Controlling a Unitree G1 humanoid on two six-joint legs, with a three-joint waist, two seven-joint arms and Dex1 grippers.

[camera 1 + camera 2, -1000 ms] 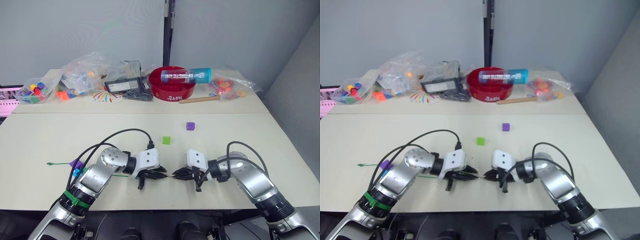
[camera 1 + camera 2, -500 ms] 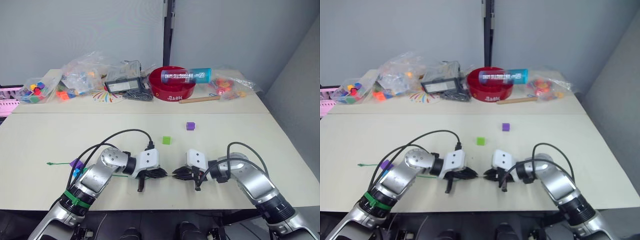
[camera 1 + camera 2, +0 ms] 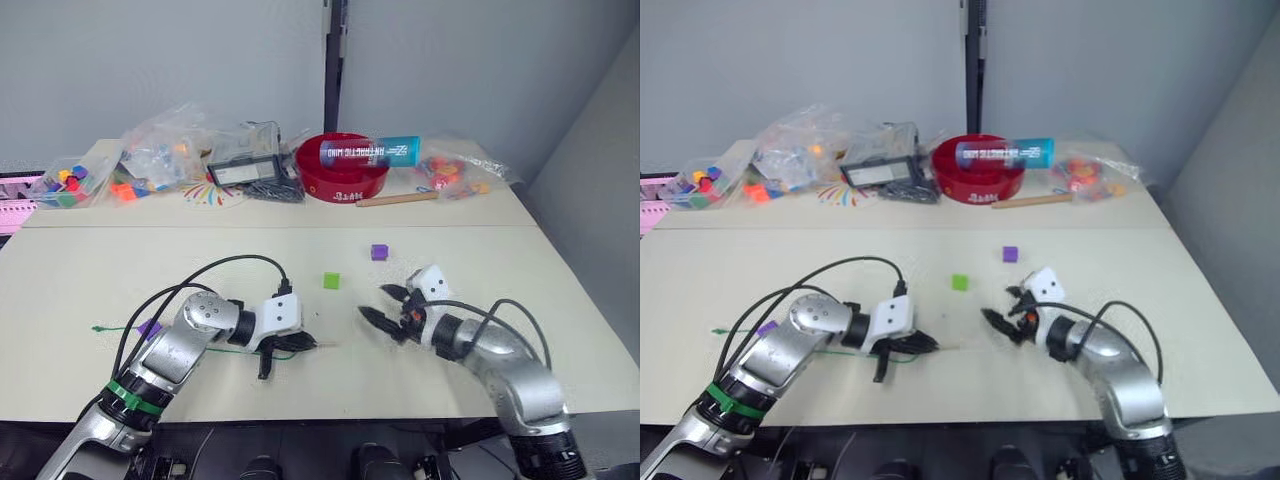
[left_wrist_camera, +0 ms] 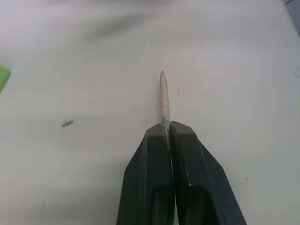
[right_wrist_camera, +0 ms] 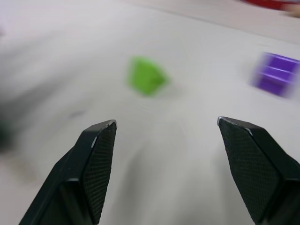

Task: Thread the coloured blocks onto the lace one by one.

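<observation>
Left gripper [image 4: 165, 133]: fingers pressed together on the lace [image 3: 250, 350] near the front edge of the surface [image 3: 80, 270], pale stiff tip poking out ahead.
Lace: green string trails from that gripper toward the surface's left edge.
Right gripper [image 3: 383, 305]: spread wide, holding nothing, raised over the surface.
Light green block [image 3: 332, 281]: mid-surface, beyond both grippers.
Purple block [image 3: 379, 252]: farther back, nearer the right edge.
Second purple block [image 3: 150, 329]: by the lace, left side.

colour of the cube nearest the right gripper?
Light green cube, ahead of the open right gripper; clearest in the right wrist view.
</observation>
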